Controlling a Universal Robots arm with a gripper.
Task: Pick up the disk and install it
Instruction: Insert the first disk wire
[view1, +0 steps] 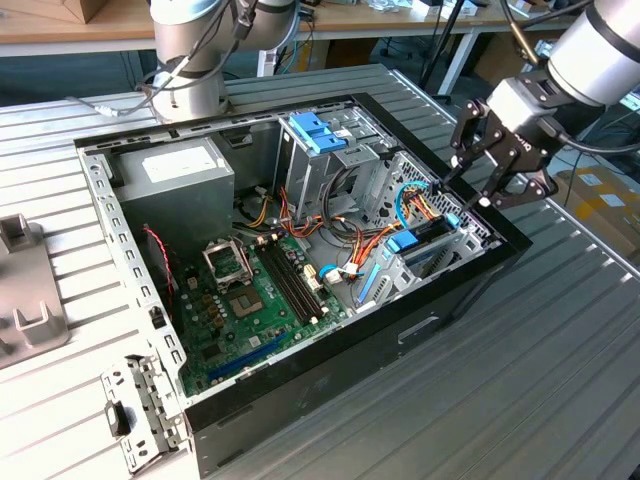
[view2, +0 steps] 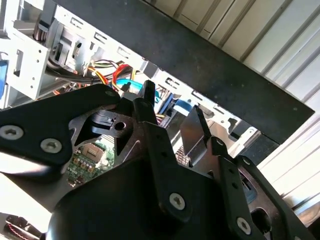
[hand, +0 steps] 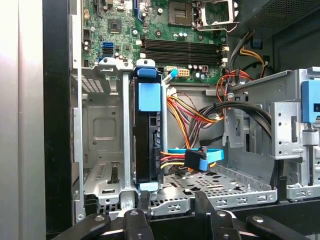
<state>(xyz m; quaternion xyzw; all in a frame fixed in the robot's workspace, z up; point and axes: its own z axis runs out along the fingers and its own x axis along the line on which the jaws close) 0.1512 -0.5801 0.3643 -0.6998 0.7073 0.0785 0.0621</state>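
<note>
Flat dark hard drive with bright blue plastic rails and blue tab (hand: 148, 135): seated on edge, upright, in metal drive cage slot (hand: 102, 150) inside open case. Blue tab up top; also visible in exterior view (view1: 418, 243).

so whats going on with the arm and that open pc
A robot arm's gripper hovers at the edge of an open computer case, fingers open and holding nothing. The disk, dark with blue rails, stands on edge in the metal drive cage, above the fingertips in the first wrist view.
</note>
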